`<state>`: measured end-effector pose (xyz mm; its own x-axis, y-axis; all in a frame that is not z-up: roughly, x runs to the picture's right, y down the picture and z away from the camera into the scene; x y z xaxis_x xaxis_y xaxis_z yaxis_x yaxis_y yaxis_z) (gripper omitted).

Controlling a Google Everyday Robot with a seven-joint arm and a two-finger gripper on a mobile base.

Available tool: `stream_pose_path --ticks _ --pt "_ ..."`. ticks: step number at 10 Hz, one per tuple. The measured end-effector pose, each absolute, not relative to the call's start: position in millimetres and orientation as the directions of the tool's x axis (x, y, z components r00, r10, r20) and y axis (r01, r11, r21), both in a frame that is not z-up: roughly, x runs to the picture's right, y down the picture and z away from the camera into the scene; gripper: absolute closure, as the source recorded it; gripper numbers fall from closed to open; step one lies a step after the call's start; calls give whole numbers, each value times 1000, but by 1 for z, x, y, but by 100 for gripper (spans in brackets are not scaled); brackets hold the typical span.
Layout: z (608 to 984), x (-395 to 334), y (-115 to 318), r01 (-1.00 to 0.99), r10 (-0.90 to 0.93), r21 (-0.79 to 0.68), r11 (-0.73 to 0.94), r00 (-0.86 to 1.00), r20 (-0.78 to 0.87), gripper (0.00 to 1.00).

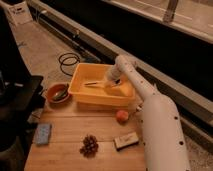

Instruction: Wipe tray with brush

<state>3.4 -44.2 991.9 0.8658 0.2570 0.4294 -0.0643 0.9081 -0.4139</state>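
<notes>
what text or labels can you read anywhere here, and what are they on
No text can be read anywhere in this view.
White box, top left on the floor: dark marks on its face, too blurred to read.
Tray, brush, bowl, blue sponge, small block: no lettering visible.
Gripper, down inside the tray at the brush: no marking visible.
</notes>
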Motion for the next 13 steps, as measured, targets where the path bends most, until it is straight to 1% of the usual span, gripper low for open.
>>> stream_pose_path --ticks 2,4,6,8,10,13 --pt "976 10 -30 -59 256 -417 907 863 435 100" --pt "968 27 -23 -75 265 -426 902 874 407 100" --pt "973 55 -25 -100 275 -434 895 890 363 100" --pt "986 67 -35 -104 270 -437 893 901 338 100" --pt "994 59 -43 -91 258 -433 897 902 346 100" --pt "994 16 -43 -30 224 -434 900 888 402 100"
